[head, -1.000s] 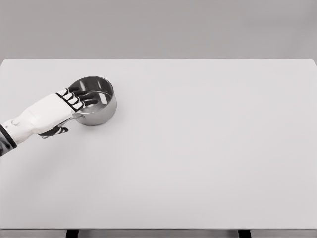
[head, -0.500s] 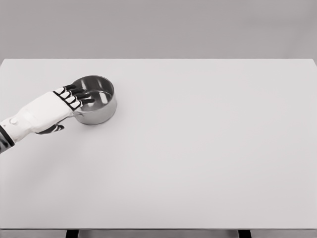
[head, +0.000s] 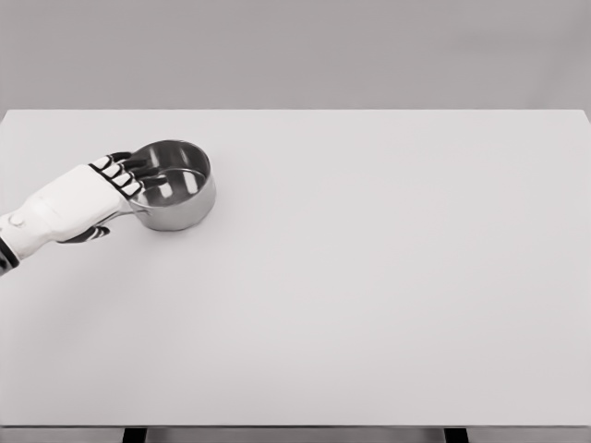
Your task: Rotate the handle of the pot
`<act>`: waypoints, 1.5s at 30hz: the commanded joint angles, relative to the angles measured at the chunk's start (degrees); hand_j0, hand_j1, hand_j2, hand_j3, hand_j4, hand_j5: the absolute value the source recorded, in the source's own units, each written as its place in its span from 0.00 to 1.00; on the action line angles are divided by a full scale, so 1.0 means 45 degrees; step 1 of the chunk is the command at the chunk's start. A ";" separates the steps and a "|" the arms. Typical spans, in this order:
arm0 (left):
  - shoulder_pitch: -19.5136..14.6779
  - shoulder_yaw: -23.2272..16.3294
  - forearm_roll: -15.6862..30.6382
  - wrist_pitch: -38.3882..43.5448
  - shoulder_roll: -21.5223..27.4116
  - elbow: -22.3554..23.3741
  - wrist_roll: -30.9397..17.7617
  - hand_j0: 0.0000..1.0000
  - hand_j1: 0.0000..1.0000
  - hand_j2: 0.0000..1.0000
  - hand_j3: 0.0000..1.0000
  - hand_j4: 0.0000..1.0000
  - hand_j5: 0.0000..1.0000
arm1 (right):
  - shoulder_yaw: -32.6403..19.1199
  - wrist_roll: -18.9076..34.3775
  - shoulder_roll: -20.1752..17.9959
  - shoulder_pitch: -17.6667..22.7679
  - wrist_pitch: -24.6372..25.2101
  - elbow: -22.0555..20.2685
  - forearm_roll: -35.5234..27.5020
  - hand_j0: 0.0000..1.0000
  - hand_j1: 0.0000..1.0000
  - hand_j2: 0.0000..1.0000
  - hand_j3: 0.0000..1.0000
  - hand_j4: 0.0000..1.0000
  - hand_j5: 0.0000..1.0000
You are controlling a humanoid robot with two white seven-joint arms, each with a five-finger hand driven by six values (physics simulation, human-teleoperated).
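Here, white left hand (head: 88, 198) covers round shiny steel pot's (head: 174, 196) rim.

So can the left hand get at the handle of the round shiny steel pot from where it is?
Probably yes: the left hand already lies over the round steel pot's left rim, covering where the handle would be, which is hidden.

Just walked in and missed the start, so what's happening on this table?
The robot's left hand is at a small steel pot near the table's far left. Its fingers reach over the pot's near-left rim; the handle is hidden under the hand, so an actual grip can't be confirmed. The pot sits upright and looks empty. The right arm isn't in view.
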 commanded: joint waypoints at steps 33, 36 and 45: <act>-0.0098 0.0519 -0.0183 0.0016 0.0077 0.0746 0.0008 1.00 1.00 1.00 1.00 1.00 1.00 | -0.0002 0.0004 -0.0001 0.0000 -0.0003 0.0000 0.0006 1.00 1.00 1.00 1.00 1.00 1.00; -0.0098 0.0519 -0.0183 -0.0003 0.0077 0.0746 0.0008 1.00 1.00 1.00 1.00 1.00 1.00 | -0.0002 0.0004 -0.0001 0.0000 -0.0003 0.0000 0.0006 1.00 1.00 1.00 1.00 1.00 1.00; -0.0215 0.0558 -0.0183 -0.0004 0.0057 0.1254 0.0008 1.00 1.00 1.00 1.00 1.00 1.00 | -0.0002 0.0004 -0.0001 0.0000 -0.0003 0.0000 -0.0013 1.00 1.00 1.00 1.00 1.00 1.00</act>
